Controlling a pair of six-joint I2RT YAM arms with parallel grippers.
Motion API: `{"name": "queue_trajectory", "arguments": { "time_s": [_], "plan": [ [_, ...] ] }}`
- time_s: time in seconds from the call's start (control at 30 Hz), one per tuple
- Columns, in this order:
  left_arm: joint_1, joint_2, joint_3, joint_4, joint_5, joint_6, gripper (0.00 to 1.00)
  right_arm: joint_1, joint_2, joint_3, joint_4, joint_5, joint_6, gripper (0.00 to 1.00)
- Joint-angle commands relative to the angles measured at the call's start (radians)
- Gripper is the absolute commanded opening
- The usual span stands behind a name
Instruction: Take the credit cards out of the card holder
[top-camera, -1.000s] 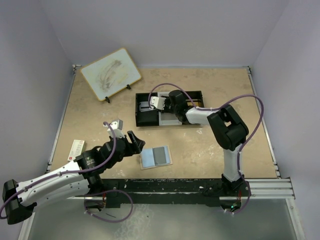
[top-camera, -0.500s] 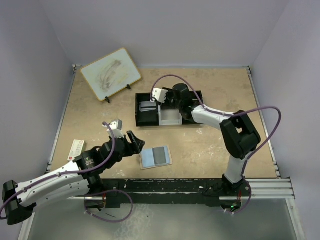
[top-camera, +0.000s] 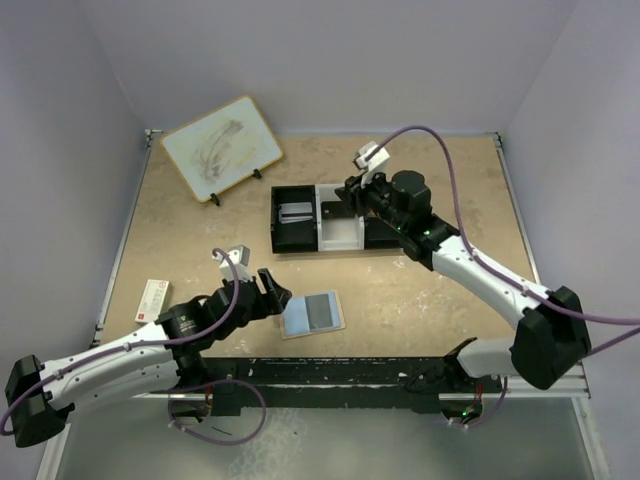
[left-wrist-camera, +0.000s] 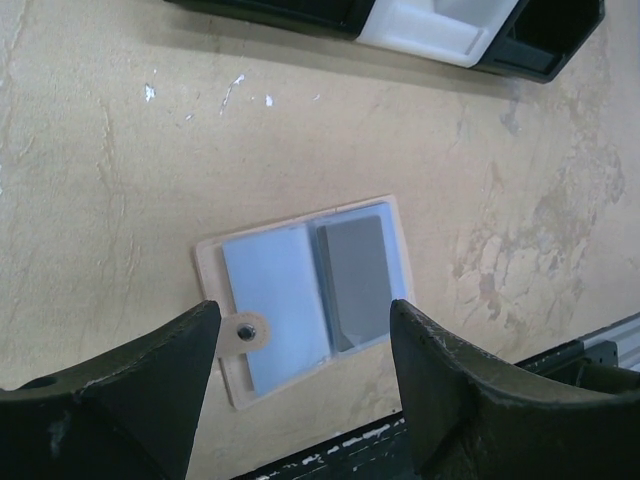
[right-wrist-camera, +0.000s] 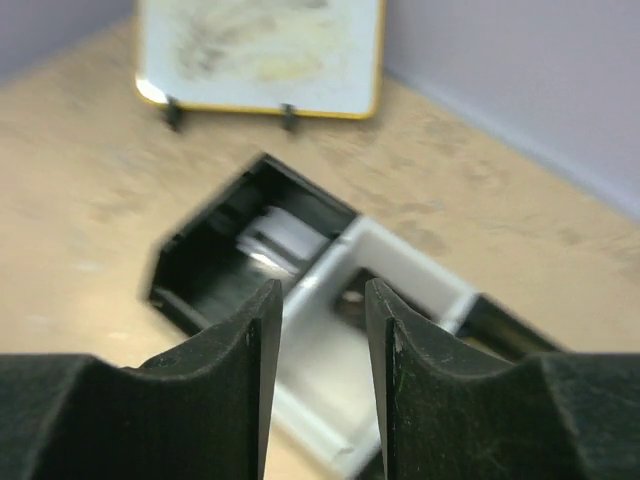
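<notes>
Risks shoving card holder (left-wrist-camera: 272, 292), not lifting flush grey card (left-wrist-camera: 355, 275): left gripper (left-wrist-camera: 302, 312) wide, right gripper (right-wrist-camera: 322, 290) narrow, both empty.

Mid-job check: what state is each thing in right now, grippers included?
card holder: open, flat on the table
dark card: in the holder's right pocket
silvery card: out, lying in the left compartment of the tray
whiteboard: propped on its stand, smudged
red-and-white box: lying flat
left gripper: open, empty, clear of the holder
right gripper: partly open, empty, above the tray
</notes>
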Motion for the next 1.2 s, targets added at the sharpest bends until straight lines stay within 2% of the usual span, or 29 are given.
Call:
{"name": "queue_trajectory", "arguments": {
  "time_s": [0.0,0.1,0.2,0.33,0.47,0.77,1.03,1.1,1.17],
  "plan": [
    [-0.006,0.005,-0.036,0.053,0.038,-0.031,0.67,-0.007,-0.024,-0.074,-0.147,-0.167,0.444,0.44],
    [-0.007,0.022,-0.053,0.051,0.043,-0.042,0.66,0.041,-0.06,-0.184,-0.062,-0.227,0.598,0.49],
    [-0.007,0.04,-0.071,0.06,0.037,-0.054,0.66,0.164,-0.079,-0.264,-0.055,-0.107,0.711,0.54],
    [-0.007,0.081,-0.103,0.105,0.052,-0.059,0.65,0.271,-0.046,-0.305,-0.121,0.003,0.793,0.53],
    [-0.008,0.123,-0.134,0.174,0.077,-0.061,0.62,0.35,-0.042,-0.358,-0.113,0.04,0.873,0.5],
    [-0.011,0.173,-0.157,0.173,0.062,-0.061,0.6,0.395,0.016,-0.406,-0.097,0.042,0.951,0.5],
    [-0.013,0.194,-0.16,0.169,0.07,-0.051,0.41,0.397,0.036,-0.403,-0.158,0.091,0.965,0.51],
    [-0.013,0.198,-0.168,0.183,0.077,-0.053,0.33,0.397,0.05,-0.404,-0.159,0.091,0.966,0.51],
    [-0.014,0.202,-0.176,0.189,0.079,-0.056,0.31,0.397,0.061,-0.406,-0.155,0.09,0.966,0.51]
  ]
}}
